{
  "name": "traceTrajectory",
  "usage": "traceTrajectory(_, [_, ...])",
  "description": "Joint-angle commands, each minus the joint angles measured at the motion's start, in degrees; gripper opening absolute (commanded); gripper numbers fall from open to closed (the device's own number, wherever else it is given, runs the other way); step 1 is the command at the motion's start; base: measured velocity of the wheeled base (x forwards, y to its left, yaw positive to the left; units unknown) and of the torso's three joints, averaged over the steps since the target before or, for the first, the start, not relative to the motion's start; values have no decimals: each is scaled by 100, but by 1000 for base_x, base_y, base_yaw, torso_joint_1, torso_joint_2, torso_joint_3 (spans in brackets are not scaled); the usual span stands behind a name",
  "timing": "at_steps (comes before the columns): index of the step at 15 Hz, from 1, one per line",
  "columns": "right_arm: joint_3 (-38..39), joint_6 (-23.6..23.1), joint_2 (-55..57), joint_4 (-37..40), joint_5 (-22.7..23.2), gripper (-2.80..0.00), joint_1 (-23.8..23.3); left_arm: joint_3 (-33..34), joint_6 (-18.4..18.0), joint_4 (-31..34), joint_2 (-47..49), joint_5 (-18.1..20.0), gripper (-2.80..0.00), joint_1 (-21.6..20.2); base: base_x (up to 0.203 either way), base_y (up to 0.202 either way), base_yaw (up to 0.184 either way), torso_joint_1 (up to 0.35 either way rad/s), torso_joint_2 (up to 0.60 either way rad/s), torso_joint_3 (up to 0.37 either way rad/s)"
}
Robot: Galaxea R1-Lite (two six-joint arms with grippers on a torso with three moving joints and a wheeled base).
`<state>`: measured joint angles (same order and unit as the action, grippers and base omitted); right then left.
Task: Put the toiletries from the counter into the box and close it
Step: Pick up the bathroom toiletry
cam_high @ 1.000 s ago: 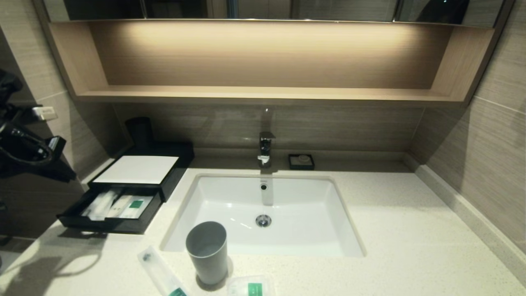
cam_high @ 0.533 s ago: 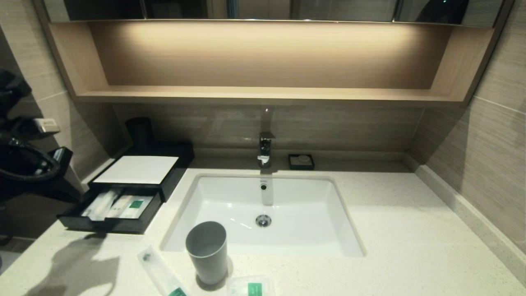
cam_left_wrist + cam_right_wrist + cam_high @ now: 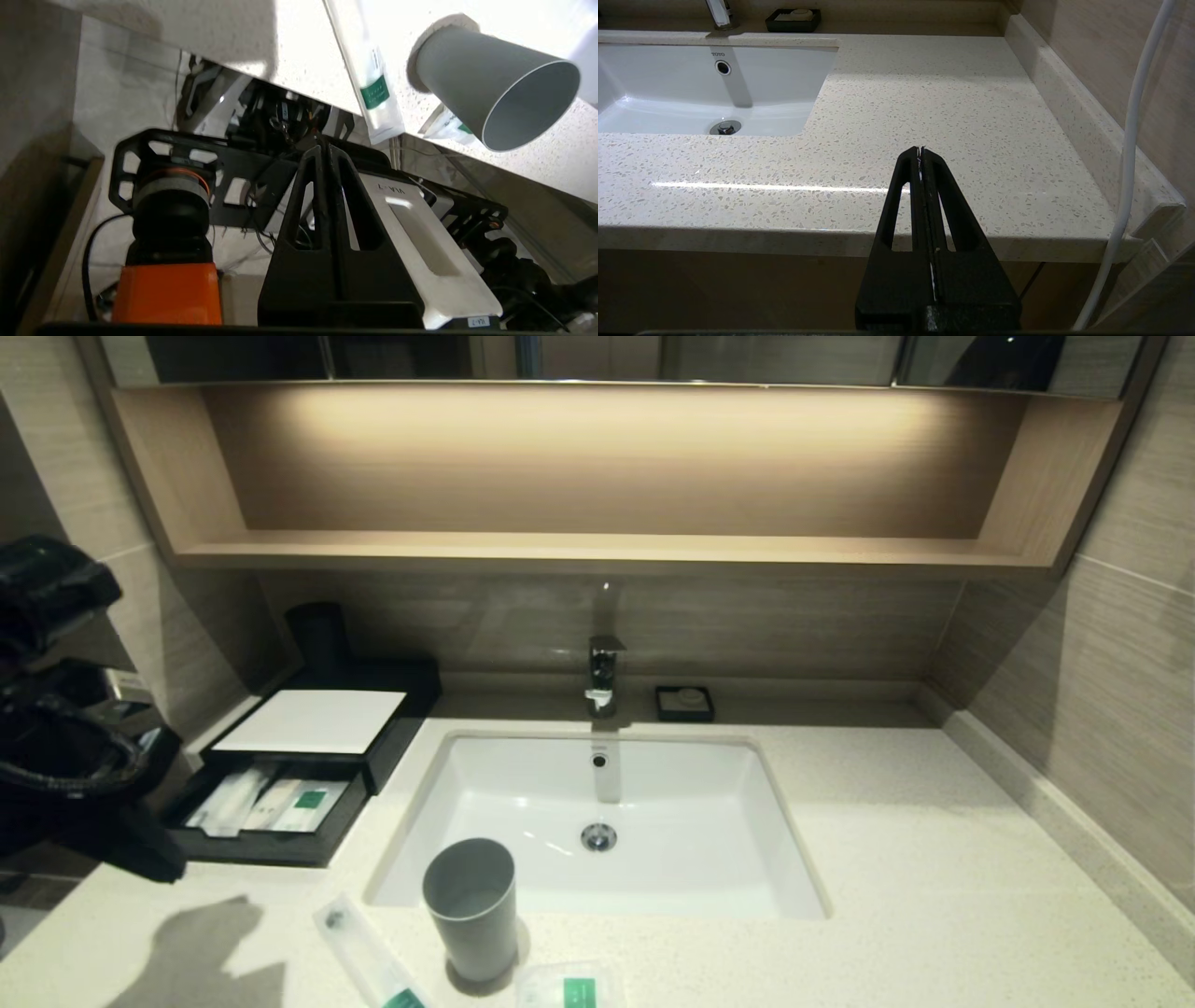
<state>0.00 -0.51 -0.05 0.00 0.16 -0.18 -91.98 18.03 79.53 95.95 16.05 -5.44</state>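
Head view: long packet (image 3: pixel 366 957) near cup (image 3: pixel 470 906), light, slippery wrap; grasp mid-length. Left gripper (image 3: pixel 323 151) clenched, empty. Right gripper (image 3: pixel 920 151) clenched, parked.

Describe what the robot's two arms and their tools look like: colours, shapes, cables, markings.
The left tool and the right tool match: matte black, each finger a tapering wedge with a long cut-out slot. In the head view the left arm is a glossy black bulk with a looping black cable and a small white label. A white cable runs beside the right tool.
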Motion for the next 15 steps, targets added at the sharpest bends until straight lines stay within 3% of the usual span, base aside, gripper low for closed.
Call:
traceTrajectory(1, [9,-2,5,0,2,-280,1,28,279,376,364,5,-280,398,0,0,0,0,0,0])
traceTrajectory(4, [9,-2,5,0,2,-280,1,48,638,501,449,25,-280,918,0,0,0,0,0,0])
traceTrajectory(12, [9,-2,5,0,2,-280,1,-99,2711,307,35,69,-280,1561,0,0,0,0,0,0])
traceTrajectory(15, [9,-177,-4,12,17,-280,1,-7,2941,263,-239,71,-280,1622,0,0,0,0,0,0])
